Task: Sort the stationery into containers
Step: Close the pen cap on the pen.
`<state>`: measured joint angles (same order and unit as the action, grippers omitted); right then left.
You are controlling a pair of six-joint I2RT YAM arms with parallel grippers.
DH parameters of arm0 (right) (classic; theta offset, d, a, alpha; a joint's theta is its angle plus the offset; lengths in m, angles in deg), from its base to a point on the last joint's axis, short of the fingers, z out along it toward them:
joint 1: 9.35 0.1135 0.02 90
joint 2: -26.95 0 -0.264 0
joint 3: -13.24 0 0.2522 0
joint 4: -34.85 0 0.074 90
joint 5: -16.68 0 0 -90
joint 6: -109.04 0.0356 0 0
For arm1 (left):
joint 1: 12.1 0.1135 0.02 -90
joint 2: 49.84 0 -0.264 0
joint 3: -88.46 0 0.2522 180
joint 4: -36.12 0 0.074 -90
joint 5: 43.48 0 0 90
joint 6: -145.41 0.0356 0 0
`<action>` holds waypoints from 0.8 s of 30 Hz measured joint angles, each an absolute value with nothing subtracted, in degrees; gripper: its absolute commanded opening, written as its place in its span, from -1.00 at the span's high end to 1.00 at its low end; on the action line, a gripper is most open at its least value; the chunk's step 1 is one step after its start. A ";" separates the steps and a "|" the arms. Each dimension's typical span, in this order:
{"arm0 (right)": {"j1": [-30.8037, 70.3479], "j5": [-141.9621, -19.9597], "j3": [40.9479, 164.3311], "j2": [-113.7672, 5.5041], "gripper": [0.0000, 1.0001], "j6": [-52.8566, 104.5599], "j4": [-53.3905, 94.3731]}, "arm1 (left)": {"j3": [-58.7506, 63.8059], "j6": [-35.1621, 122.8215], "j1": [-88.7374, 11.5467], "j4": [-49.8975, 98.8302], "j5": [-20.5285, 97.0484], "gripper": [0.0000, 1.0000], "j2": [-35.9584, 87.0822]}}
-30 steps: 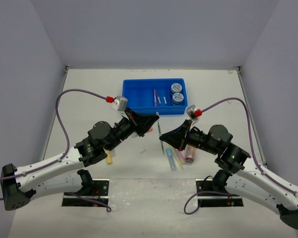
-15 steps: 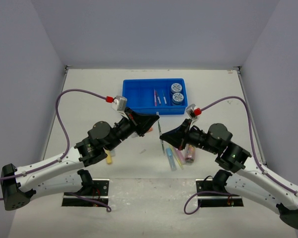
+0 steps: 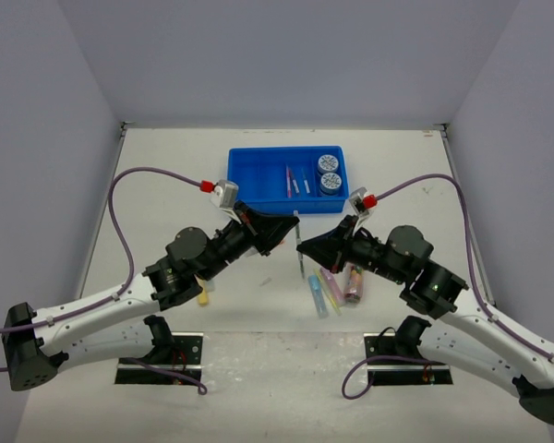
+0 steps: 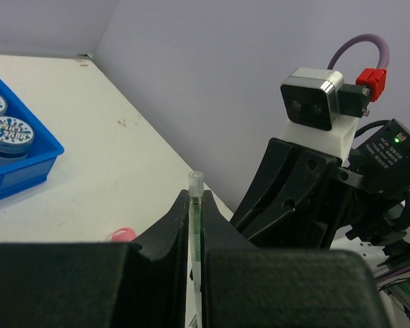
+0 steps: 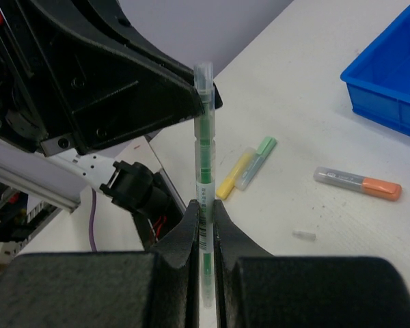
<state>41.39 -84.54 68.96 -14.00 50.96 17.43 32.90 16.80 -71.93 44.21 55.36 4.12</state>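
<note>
Above the table (image 3: 166,185), just before the blue tray (image 3: 245,180) | green pen (image 5: 203,137) upright, pinched by left gripper (image 4: 195,205) and right gripper (image 5: 205,208) | advise: one lets go fully before the other carries it.

Right gripper (image 3: 301,245) moved up green pen (image 3: 301,264), closer to left gripper (image 3: 291,222).
</note>
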 measured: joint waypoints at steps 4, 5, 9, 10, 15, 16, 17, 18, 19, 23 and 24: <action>41.50 -83.23 69.88 -15.04 1.00 51.60 17.19 | 33.35 16.13 -71.79 45.51 54.90 1.00 4.58; 41.54 -83.10 70.26 -15.24 1.00 51.61 16.88 | 33.35 16.04 -71.75 45.69 54.87 1.00 4.63; 41.71 -82.08 71.77 -15.48 1.00 51.23 15.76 | 33.35 16.01 -71.72 46.88 54.72 0.99 4.66; 41.79 -81.72 72.04 -15.45 1.00 50.92 15.62 | 33.35 16.01 -71.70 47.24 54.66 0.97 4.65; 42.00 -81.99 72.64 -15.65 1.00 48.47 15.28 | 33.35 16.19 -71.67 47.26 54.74 0.52 4.45; 41.97 -82.03 73.11 -15.99 1.00 48.06 15.43 | 33.35 16.21 -71.69 46.46 54.62 0.48 4.35; 41.94 -82.14 73.55 -16.32 1.00 47.67 15.61 | 33.35 16.25 -71.72 45.71 54.50 0.49 4.26; 41.85 -82.70 73.78 -16.57 1.00 47.42 15.99 | 33.35 16.42 -71.78 45.24 54.37 0.49 4.21; 41.74 -83.17 73.87 -16.77 1.00 47.25 16.21 | 33.35 16.57 -71.81 44.82 54.27 0.50 4.09; 41.56 -84.91 73.53 -17.10 1.00 47.09 16.59 | 33.33 17.11 -71.81 43.59 53.47 0.91 3.61; 41.56 -85.22 73.37 -17.10 1.00 47.11 16.66 | 33.33 17.14 -71.84 43.57 53.08 1.00 3.62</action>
